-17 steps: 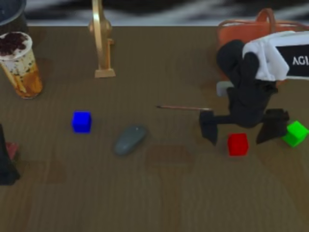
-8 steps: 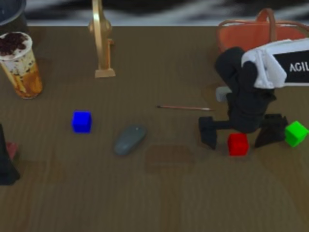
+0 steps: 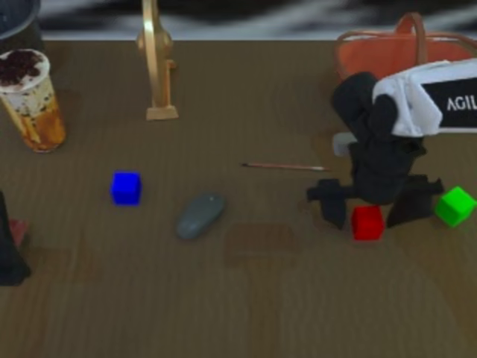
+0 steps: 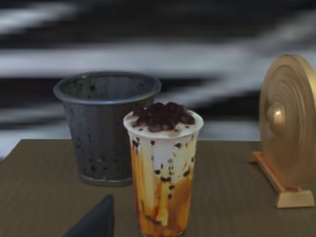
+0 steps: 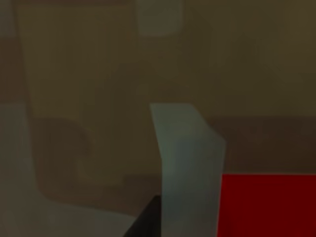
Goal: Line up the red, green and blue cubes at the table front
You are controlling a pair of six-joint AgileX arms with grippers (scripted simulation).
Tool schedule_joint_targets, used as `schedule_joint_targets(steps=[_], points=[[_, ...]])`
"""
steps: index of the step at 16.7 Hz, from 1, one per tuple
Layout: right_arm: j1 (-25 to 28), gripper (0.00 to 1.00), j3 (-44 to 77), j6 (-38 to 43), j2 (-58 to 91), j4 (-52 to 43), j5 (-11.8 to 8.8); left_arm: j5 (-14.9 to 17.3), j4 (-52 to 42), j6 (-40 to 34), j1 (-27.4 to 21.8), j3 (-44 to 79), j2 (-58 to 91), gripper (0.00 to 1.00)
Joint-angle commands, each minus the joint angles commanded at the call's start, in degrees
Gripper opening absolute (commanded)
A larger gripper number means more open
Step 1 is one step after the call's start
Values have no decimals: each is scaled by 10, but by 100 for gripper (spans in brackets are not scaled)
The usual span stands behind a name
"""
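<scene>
The red cube (image 3: 367,222) sits right of centre on the table (image 3: 246,298), between the two dark fingers of my right gripper (image 3: 373,210), which is open and straddles it with small gaps on both sides. In the right wrist view the red cube (image 5: 269,205) fills the corner beside a pale finger pad (image 5: 187,168). Just past the right finger lies the green cube (image 3: 455,206). Far to the left the blue cube (image 3: 126,188) stands alone. My left gripper (image 3: 7,257) is parked open at the left edge.
A grey stone (image 3: 201,215) and a pencil (image 3: 283,166) lie mid-table. At the back stand a bubble tea cup (image 3: 30,101), a grey bin (image 4: 106,123), a gold gong stand (image 3: 156,67) and an orange basket (image 3: 395,48). A reddish slab (image 3: 19,231) sits by the left arm.
The right gripper has come down around the red cube and its fingers have narrowed toward it. The cubes and the left arm have not moved.
</scene>
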Motion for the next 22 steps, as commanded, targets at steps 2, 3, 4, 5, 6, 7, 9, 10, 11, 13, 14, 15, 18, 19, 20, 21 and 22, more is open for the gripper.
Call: schedule_joint_targets(steps=[2,3,4,5,6,7,9,10,11,13,14,15,18,19,20,21,22], points=[[0,10,0,0,0,0,0,0,0,0,0,0,0,100],[0,2,0,0,0,0,0,0,0,0,0,0,0,100],[0,0,0,0,0,0,0,0,0,0,0,0,0,100],[0,0,0,0,0,0,0,0,0,0,0,0,0,100],[0,0,0,0,0,0,0,0,0,0,0,0,0,100],[0,0,0,0,0,0,0,0,0,0,0,0,0,100],[0,0,0,0,0,0,0,0,0,0,0,0,0,100],[0,0,0,0,0,0,0,0,0,0,0,0,0,100],[0,0,0,0,0,0,0,0,0,0,0,0,0,100],[-1,0,9,-5,-25,-13,8,0,0,0,0,0,0,100],[0,0,15,-5,-28,-21,8,0,0,0,0,0,0,100],[0,0,23,-5,-34,-35,8,0,0,0,0,0,0,100],[2,0,55,-5,-62,-102,8,0,0,0,0,0,0,100],[3,0,66,-5,-71,-123,8,0,0,0,0,0,0,100],[3,0,74,-6,-80,-137,8,0,0,0,0,0,0,100],[4,0,79,-6,-86,-145,8,0,0,0,0,0,0,100],[4,0,81,-6,-88,-148,7,0,0,0,0,0,0,100]])
